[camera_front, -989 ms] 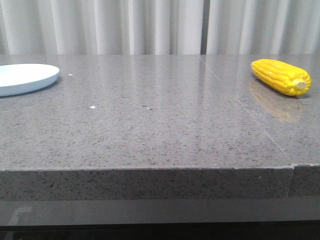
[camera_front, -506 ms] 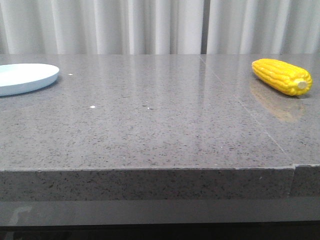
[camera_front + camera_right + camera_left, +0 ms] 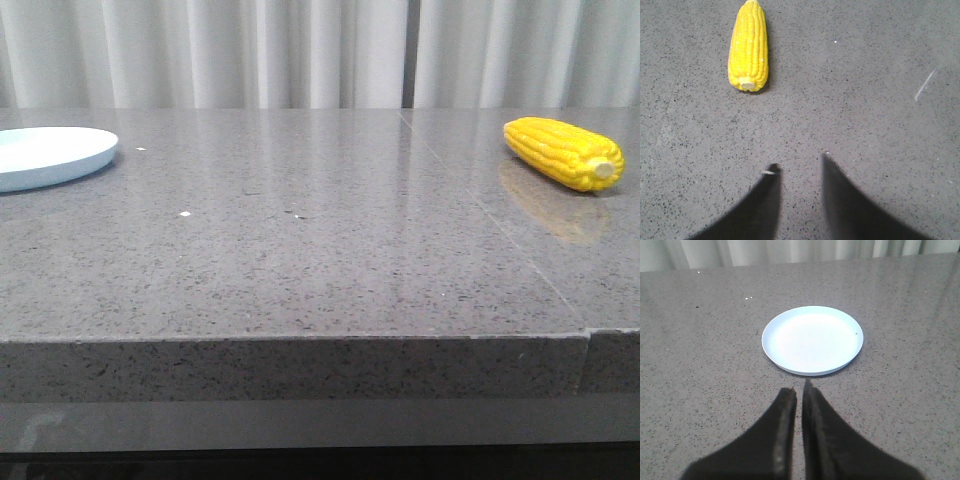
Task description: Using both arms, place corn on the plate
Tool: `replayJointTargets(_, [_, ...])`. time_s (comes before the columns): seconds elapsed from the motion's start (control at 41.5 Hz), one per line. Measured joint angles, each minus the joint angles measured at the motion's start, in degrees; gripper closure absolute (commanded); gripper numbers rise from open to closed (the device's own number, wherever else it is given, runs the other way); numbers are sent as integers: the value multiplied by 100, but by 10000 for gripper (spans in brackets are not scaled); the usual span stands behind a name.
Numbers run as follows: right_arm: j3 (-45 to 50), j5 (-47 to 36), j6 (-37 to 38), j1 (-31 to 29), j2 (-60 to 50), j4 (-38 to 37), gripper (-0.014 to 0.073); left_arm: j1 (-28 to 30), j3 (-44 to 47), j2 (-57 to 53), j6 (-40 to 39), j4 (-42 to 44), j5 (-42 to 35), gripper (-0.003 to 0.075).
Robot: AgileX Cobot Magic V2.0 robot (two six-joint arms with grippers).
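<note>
Right tool (image 3: 799, 167), parted and empty, should swing toward the bright yellow corn cob (image 3: 748, 46) ahead, straddling its middle crosswise.

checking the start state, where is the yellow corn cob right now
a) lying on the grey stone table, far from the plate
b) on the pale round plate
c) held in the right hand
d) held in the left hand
a: the yellow corn cob lies on the grey speckled stone table at its right side, with the pale bluish-white round plate bare at the far left and neither hand touching it.
</note>
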Motion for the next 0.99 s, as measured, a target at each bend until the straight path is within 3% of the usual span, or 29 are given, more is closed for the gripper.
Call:
replayJointTargets(0.096, [0, 0, -9, 0, 0, 0, -29, 0, 0, 0, 0, 0, 0, 237])
replayJointTargets(0.169, [0, 10, -9, 0, 0, 0, -28, 0, 0, 0, 0, 0, 0, 182])
replayJointTargets(0.434, [0, 0, -46, 0, 0, 0, -28, 0, -150, 468, 0, 39, 23, 185])
replayJointTargets(0.699, [0, 0, -46, 0, 0, 0, -28, 25, -713, 1962, 0, 409, 337, 185])
replayJointTargets(0.844, [0, 0, -46, 0, 0, 0, -28, 433, -1251, 3018, 43, 382, 557, 185])
replayJointTargets(0.989, [0, 0, -46, 0, 0, 0, -28, 1014, -1733, 3878, 601, -315, 557, 185])
